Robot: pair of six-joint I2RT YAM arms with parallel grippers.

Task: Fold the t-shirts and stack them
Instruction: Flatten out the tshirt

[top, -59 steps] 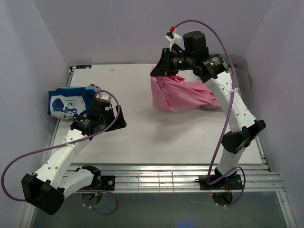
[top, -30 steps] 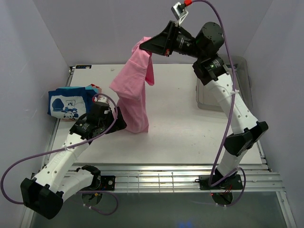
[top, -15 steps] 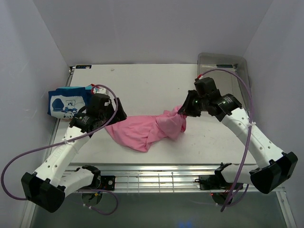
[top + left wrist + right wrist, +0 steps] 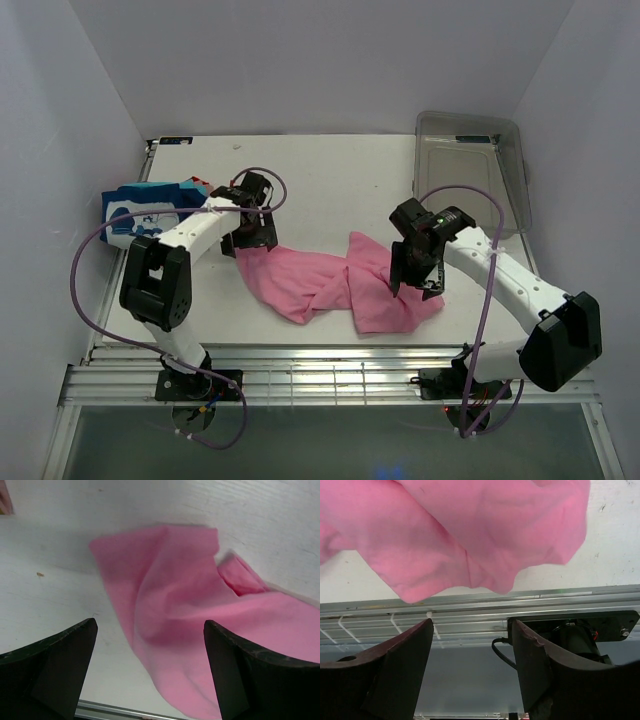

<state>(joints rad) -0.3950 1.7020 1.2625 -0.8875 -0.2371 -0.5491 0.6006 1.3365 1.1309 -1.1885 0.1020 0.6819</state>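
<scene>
The pink t-shirt lies crumpled and stretched sideways across the near middle of the white table. My left gripper hovers open over its left end, and the left wrist view shows pink cloth below my left gripper, ungripped. My right gripper stands open at the shirt's right end. In the right wrist view the right gripper is empty, with the pink cloth beyond its fingertips. A folded stack of t-shirts, the top one blue with a white print, sits at the table's left edge.
A clear plastic bin stands at the back right corner. Metal rails run along the table's near edge, just past the pink shirt's hem. The side walls close in on both sides.
My right gripper has opened and let go of the pink t-shirt, which now lies flatter on the table. The left arm has swung so its gripper is over the shirt's left end.
</scene>
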